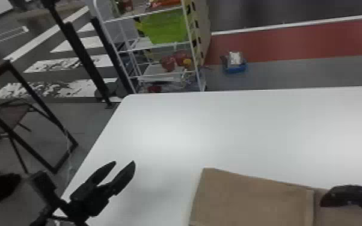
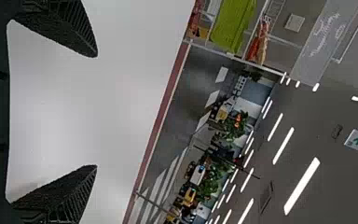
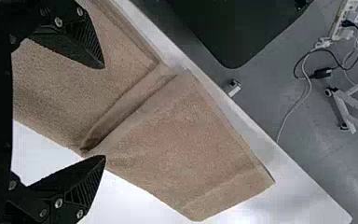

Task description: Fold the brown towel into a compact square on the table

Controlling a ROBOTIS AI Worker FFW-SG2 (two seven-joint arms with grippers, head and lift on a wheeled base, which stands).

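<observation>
brown towel (image 1: 249, 198): head view cut off near part
left gripper (image 1: 124, 162): sat left of towel, jaws spread
right gripper (image 1: 327, 200): we saw jaws spread over towel

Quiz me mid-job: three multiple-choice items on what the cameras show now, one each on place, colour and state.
1. In the head view, the left hand is: A) left of the towel B) on it C) right of it
2. The table is: A) black B) red C) white
3. The right hand is: A) shut on the towel B) open C) shut, empty

1 A: bare table shows between hand and towel.
2 C: white surface surrounds the towel's far corner.
3 B: fingers stand apart in the right wrist view.
</observation>
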